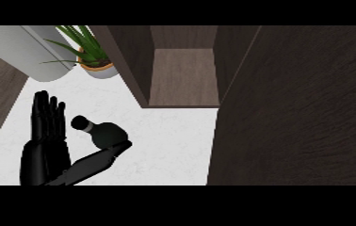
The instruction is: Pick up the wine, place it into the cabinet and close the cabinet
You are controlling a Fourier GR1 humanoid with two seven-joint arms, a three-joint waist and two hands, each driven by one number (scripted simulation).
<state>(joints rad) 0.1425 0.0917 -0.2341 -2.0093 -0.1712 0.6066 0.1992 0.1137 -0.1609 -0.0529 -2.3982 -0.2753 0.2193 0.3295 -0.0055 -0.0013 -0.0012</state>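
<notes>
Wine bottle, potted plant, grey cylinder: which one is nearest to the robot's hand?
The wine bottle: it lies between the left hand's straight fingers and thumb. The potted plant and grey cylinder stand farther back.

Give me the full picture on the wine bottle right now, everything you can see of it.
The wine bottle is dark, nearly black and glossy like glass, with a rounded body and a short neck ending in a cap that points up-left in the head view. It is seen steeply from above, over the white counter, left of the open cabinet. The left hand is at it: the thumb reaches under the body's lower side, and straight fingers stand just left of the neck. Whether it is lifted cannot be told.
</notes>
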